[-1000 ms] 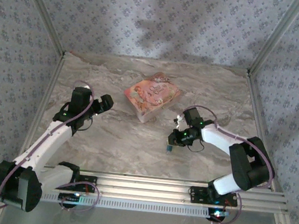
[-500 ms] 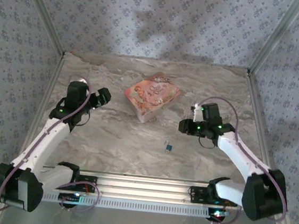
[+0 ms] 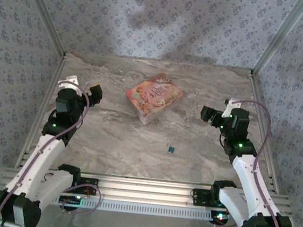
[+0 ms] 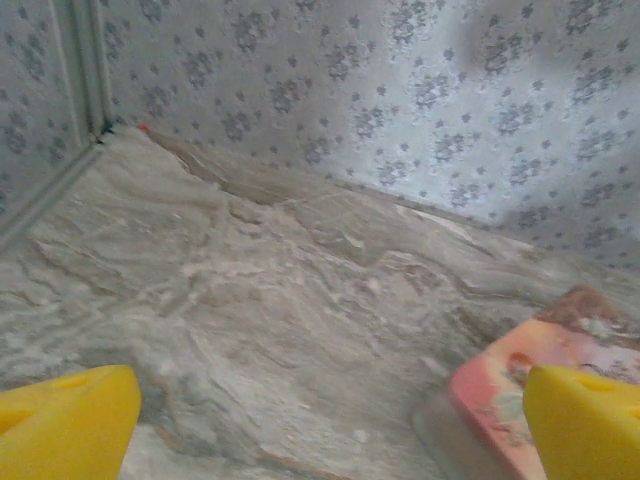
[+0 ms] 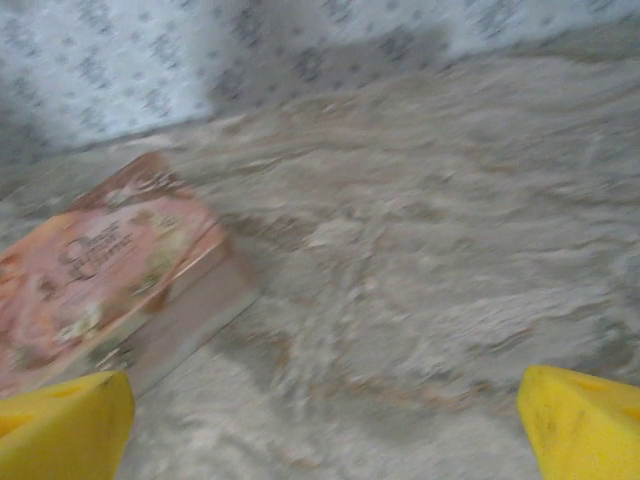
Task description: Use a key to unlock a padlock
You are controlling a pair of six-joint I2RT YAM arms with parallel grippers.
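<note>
In the view from above, the bases of both arms are fixed on the aluminium rails at the near edge of the marble table. A little further in, the key lies on the marble between the two arms, somewhat closer to the right one. It has a blue head and nothing touches it. It is too small to tell more about it.

Further again, the left gripper is held above the left side of the table and the right gripper above the right side, both well apart from the key. The pink illustrated box lies flat between them, slightly further back, and behind it stands the patterned wall.

From above I cannot judge the jaws, but the wrist cameras show them. In the left wrist view the yellow fingertips sit in the two bottom corners, spread wide, with bare marble between them and a corner of the box just beside the right one. The right wrist view is blurred. Its yellow fingertips are spread equally wide and hold nothing, and the box lies beyond the left one.
</note>
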